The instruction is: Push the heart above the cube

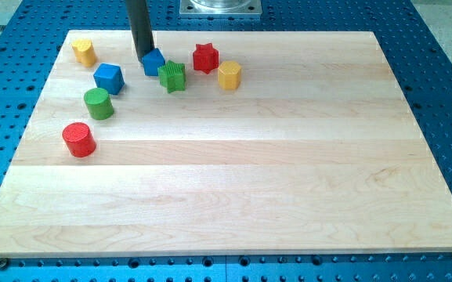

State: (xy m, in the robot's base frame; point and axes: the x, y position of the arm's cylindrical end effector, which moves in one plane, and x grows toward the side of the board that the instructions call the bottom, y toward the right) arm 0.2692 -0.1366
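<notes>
The yellow heart (pixel 84 52) lies near the board's top left corner. The blue cube (pixel 109 78) sits a little below it and to its right. My tip (pixel 143 58) comes down at the view's top, right of both. It stands against the left side of a second, smaller blue block (pixel 155 63), whose shape I cannot make out. The tip is well apart from the heart and about a block's width from the cube's upper right.
A green star (pixel 173 76), a red star (pixel 205 58) and a yellow hexagon (pixel 229 75) cluster right of the tip. A green cylinder (pixel 98 103) lies just below the cube. A red cylinder (pixel 78 139) is lower left. The wooden board (pixel 249 180) ends close above the heart.
</notes>
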